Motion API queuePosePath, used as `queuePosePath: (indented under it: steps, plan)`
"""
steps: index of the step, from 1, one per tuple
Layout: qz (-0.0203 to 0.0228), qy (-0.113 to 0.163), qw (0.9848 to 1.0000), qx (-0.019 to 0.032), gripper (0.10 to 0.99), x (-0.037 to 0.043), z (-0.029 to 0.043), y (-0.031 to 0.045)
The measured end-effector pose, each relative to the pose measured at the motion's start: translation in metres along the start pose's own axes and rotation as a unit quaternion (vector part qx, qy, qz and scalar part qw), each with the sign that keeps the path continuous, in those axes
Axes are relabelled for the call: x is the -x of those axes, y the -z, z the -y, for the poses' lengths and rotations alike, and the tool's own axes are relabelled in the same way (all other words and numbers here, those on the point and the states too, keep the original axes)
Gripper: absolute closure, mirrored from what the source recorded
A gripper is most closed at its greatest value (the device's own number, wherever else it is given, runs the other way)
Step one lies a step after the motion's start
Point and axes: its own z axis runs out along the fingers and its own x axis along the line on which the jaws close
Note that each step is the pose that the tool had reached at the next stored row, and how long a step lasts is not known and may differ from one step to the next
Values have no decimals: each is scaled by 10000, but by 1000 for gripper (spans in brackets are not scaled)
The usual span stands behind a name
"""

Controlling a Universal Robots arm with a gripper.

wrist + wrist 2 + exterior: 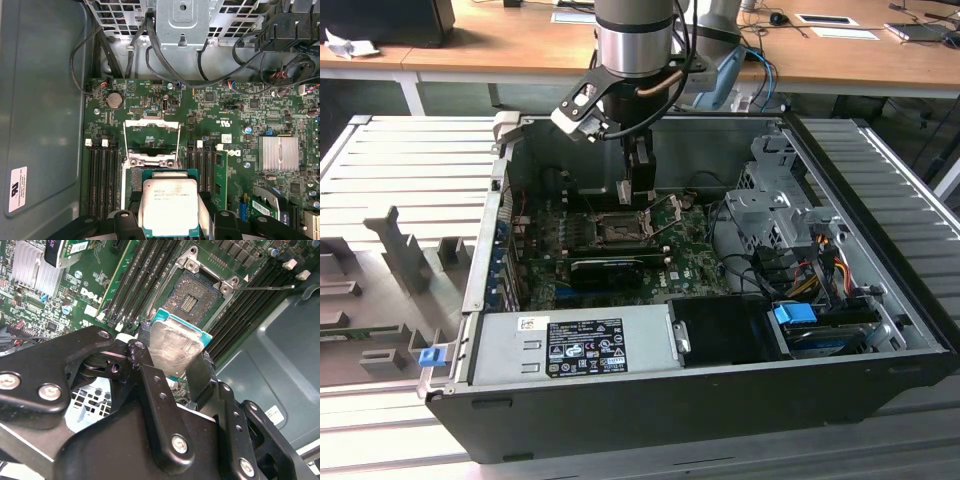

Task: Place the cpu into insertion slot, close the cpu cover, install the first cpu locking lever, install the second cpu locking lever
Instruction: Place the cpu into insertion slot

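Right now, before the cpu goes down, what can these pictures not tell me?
- The insertion slot: in the first wrist view the cpu covers most of it.
- The cpu's underside: faces away in both wrist views.
- Its height over the slot: too small to judge at the tool in the exterior view.

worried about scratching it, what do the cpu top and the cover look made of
The cpu has a dull silver-grey lid that looks like plated or brushed metal, with soft glare across it. The teal-green rim under the lid looks like circuit board. The cover is a thin, bright silvery frame, probably stamped steel, though the exact metal can't be told.
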Motion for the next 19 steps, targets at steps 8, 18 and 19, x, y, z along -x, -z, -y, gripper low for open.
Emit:
queuePosePath:
  steps: [8,18,19]
  plan:
    - [0,0,10000,0,557,0,0,0]
    - [-1,0,10000,0,557,1,8,-49]
    - [-1,0,10000,0,557,1,10,-66]
